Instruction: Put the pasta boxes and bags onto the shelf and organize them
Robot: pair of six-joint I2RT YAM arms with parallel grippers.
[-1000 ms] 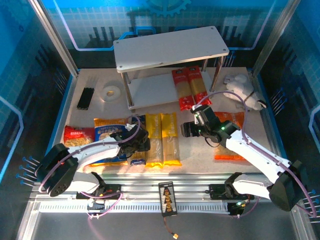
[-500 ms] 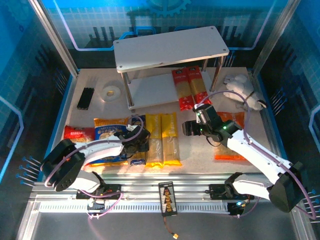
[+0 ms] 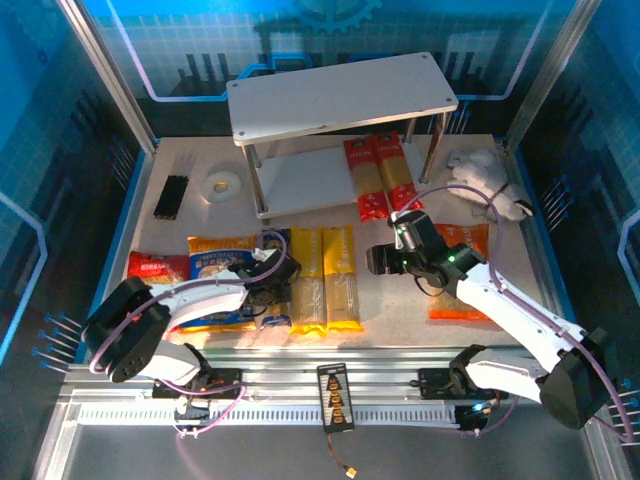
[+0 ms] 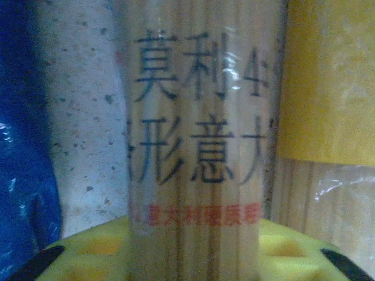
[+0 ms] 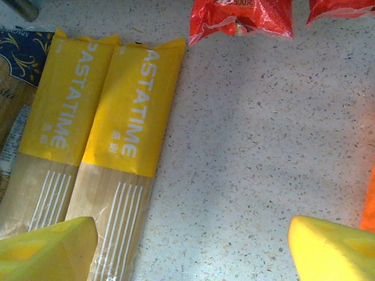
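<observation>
A two-tier white shelf (image 3: 340,95) stands at the back. Two red pasta boxes (image 3: 377,175) lie half under it on the lower board. Two yellow boxes (image 3: 325,278) lie side by side, with the dark blue box (image 3: 278,300) to their left. My left gripper (image 3: 275,290) is down over the blue box, and its clear window (image 4: 196,146) runs between the yellow fingers (image 4: 88,246). A blue bag (image 3: 215,268) and a red bag (image 3: 155,268) lie further left. My right gripper (image 5: 193,246) hangs open over bare tabletop beside the yellow boxes (image 5: 135,111). The orange bag (image 3: 460,275) lies under the right arm.
A black stick bundle (image 3: 172,196) and a white tape roll (image 3: 223,185) sit at the back left. A white plush toy (image 3: 487,180) lies at the back right beside the shelf post. Glass walls close in both sides.
The left arm's elbow shifted only slightly while its gripper stayed on the dark blue box. The right gripper drifted slightly right and toward the front.
</observation>
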